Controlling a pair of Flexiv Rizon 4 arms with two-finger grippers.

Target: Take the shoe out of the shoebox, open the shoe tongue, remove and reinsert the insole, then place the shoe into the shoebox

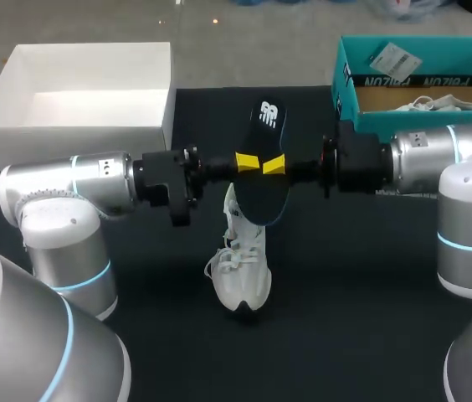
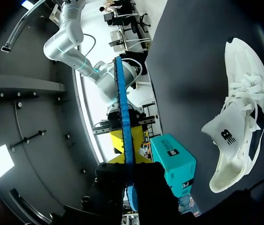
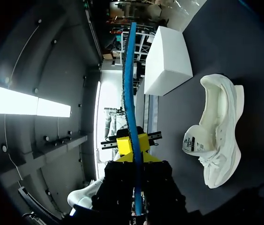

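Head view: dark blue foam insole (image 1: 263, 188) is clenched edgewise by left pincer (image 1: 247, 161) and right pincer (image 1: 274, 165). White laced sneaker (image 1: 243, 272) is seen beneath.

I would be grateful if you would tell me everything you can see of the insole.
The insole is dark navy on top with a white logo at its far end; edge-on in the wrist views it looks thin, blue and slightly bowed. It hangs in the air above the white shoe, pointing away from the robot. The left gripper and the right gripper pinch it at mid-length from opposite sides.
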